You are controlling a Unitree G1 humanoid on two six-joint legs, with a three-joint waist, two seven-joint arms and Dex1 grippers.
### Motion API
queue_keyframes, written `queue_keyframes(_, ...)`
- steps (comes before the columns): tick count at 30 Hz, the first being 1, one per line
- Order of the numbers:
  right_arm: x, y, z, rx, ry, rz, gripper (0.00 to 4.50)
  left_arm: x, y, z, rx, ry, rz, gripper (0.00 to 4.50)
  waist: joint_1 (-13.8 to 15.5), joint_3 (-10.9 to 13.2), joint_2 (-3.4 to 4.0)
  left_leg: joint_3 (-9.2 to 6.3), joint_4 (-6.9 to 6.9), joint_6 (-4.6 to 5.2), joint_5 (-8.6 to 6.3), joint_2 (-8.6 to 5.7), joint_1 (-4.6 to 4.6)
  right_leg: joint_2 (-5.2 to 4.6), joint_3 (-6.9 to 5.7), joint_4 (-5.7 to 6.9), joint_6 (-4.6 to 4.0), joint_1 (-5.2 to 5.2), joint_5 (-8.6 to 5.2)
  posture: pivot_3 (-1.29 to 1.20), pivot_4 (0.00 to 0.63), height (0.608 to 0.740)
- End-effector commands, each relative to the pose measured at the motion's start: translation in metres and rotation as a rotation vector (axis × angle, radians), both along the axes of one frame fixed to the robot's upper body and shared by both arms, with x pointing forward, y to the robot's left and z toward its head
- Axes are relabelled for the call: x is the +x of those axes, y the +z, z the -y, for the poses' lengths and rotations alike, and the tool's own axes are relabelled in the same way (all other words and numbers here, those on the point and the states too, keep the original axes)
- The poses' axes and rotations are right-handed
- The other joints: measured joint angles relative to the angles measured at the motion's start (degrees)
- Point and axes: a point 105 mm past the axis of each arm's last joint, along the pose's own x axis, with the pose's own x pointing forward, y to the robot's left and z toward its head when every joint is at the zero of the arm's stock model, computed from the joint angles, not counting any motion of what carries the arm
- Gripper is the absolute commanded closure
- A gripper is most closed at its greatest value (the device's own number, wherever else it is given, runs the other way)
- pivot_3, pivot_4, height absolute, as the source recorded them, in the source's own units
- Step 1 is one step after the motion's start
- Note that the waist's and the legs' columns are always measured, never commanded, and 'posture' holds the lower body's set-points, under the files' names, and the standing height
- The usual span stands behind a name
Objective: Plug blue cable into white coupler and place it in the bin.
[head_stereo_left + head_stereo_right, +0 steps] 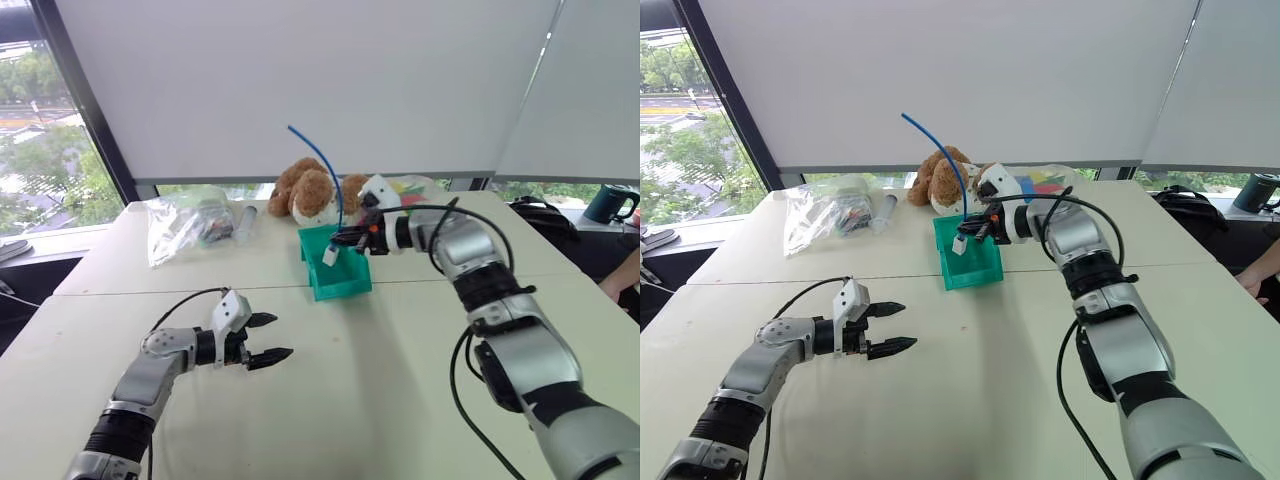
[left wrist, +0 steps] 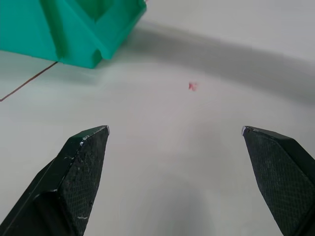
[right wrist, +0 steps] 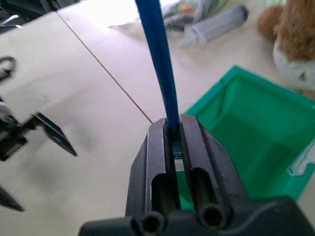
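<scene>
The blue cable (image 1: pixel 335 182) rises in a stiff curve from my right gripper (image 1: pixel 347 238), which is shut on its lower end. Just below the fingers hangs the small white coupler (image 1: pixel 330 256) on the cable's end, inside the mouth of the teal bin (image 1: pixel 342 286). In the right wrist view the cable (image 3: pixel 157 54) runs straight up out of the closed fingertips (image 3: pixel 160 137), with the bin (image 3: pixel 246 132) right behind them. My left gripper (image 1: pixel 270 350) hovers open and empty over the table, nearer to me and left of the bin (image 2: pixel 74 29).
A brown teddy bear (image 1: pixel 310 192) sits right behind the bin. Clear plastic bags (image 1: pixel 185 225) and a grey tube (image 1: pixel 245 222) lie at the back left. A dark mug (image 1: pixel 612 203) and a person's hand (image 1: pixel 620 278) are at the far right.
</scene>
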Motion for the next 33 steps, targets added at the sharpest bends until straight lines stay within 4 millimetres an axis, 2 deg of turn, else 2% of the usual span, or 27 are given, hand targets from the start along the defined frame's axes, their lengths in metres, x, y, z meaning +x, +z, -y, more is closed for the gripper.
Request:
queue_keyframes(1, 0.012, -0.003, -0.002, -0.046, -0.037, 0.028, 4.50, -0.005, 0.023, -0.005, -0.044, 0.031, 0.027, 0.06, 0.0, 0.1, 0.04, 0.00, 0.00, 0.00, 0.00, 0.01, 0.01, 0.03, 0.00, 0.01, 0.00, 0.00, 0.00, 0.00, 0.150, 0.740)
queue_keyframes(2, 0.015, -0.007, -0.002, -0.056, -0.052, 0.023, 4.50, -0.006, 0.025, -0.004, -0.051, 0.035, 0.026, 0.06, 0.0, 0.2, 0.06, 0.00, -0.01, -0.02, 0.01, 0.02, 0.01, 0.04, 0.00, 0.02, 0.01, 0.00, 0.00, 0.00, 0.150, 0.740)
queue_keyframes(5, 0.021, -0.012, -0.002, -0.073, -0.106, 0.027, 3.37, -0.010, 0.029, -0.004, -0.059, 0.050, 0.025, 0.00, 0.0, 0.3, 0.06, 0.00, -0.02, -0.05, 0.03, 0.03, 0.01, 0.05, 0.01, 0.01, 0.01, -0.01, 0.01, 0.00, 0.150, 0.740)
queue_keyframes(8, 0.027, -0.003, 0.000, -0.035, -0.164, 0.053, 1.90, -0.014, 0.032, -0.004, -0.066, 0.061, 0.021, 0.00, 0.0, 0.4, 0.07, 0.01, -0.02, -0.12, 0.07, 0.02, 0.00, 0.03, 0.03, 0.00, 0.01, -0.01, 0.01, 0.00, 0.150, 0.740)
queue_keyframes(11, 0.031, 0.016, 0.003, 0.010, -0.206, 0.096, 0.21, -0.016, 0.033, -0.003, -0.076, 0.069, 0.016, 0.00, 0.0, 0.4, 0.09, 0.01, -0.02, -0.21, 0.11, 0.01, 0.00, 0.02, 0.03, 0.01, 0.01, -0.01, 0.01, 0.00, 0.150, 0.740)
queue_keyframes(12, 0.032, 0.020, 0.005, 0.016, -0.215, 0.108, 0.06, -0.016, 0.033, -0.003, -0.078, 0.070, 0.014, 0.00, 0.0, 0.4, 0.10, 0.00, -0.03, -0.22, 0.12, 0.02, 0.00, 0.02, 0.04, 0.02, 0.01, -0.01, 0.01, 0.00, 0.150, 0.740)
queue_keyframes(17, 0.029, 0.071, 0.027, 0.090, -0.220, 0.214, 0.06, -0.016, 0.034, -0.002, -0.084, 0.078, 0.007, 0.00, 0.2, 0.4, 0.09, -0.03, -0.05, -0.32, 0.18, 0.01, 0.01, 0.03, 0.03, 0.02, 0.01, 0.00, 0.01, 0.00, 0.150, 0.740)
queue_keyframes(20, 0.018, 0.079, 0.043, 0.075, -0.140, 0.220, 0.06, -0.015, 0.037, -0.003, -0.093, 0.086, 0.009, 0.00, 0.3, 0.4, 0.09, -0.02, -0.04, -0.32, 0.18, -0.03, 0.00, 0.02, 0.04, -0.03, 0.01, 0.03, 0.01, 0.00, 0.150, 0.740)
queue_keyframes(23, -0.008, 0.067, 0.065, 0.038, -0.037, 0.206, 0.06, -0.014, 0.040, -0.007, -0.085, 0.111, 0.006, 0.00, 0.4, 0.4, 0.05, -0.01, -0.03, -0.32, 0.18, -0.03, 0.00, 0.04, 0.05, -0.06, 0.05, 0.07, 0.03, 0.00, 0.150, 0.740)
queue_keyframes(26, -0.057, 0.038, 0.089, 0.012, 0.023, 0.168, 0.06, -0.014, 0.048, -0.015, -0.076, 0.132, 0.023, 0.00, 1.0, 0.4, -0.01, -0.18, -0.02, -0.30, 0.17, -0.02, -0.01, 0.09, 0.00, -0.06, 0.11, 0.15, 0.03, 0.00, 0.150, 0.740)
queue_keyframes(30, -0.114, -0.002, 0.103, -0.037, 0.028, 0.059, 0.06, -0.017, 0.058, -0.027, -0.074, 0.163, 0.033, 0.00, 1.1, 0.8, 0.35, -0.10, 0.02, -0.26, 0.16, -0.03, -0.04, 0.07, 0.04, -0.07, 0.15, 0.10, 0.02, 0.00, 0.150, 0.740)
queue_keyframes(33, -0.135, -0.018, 0.106, -0.042, 0.004, -0.003, 0.06, -0.020, 0.059, -0.032, -0.074, 0.177, 0.028, 0.00, 0.4, 0.8, 0.31, -0.07, 0.06, -0.26, 0.16, 0.03, 0.06, 0.13, 0.07, 0.01, 0.15, 0.13, 0.03, 0.00, 0.150, 0.740)
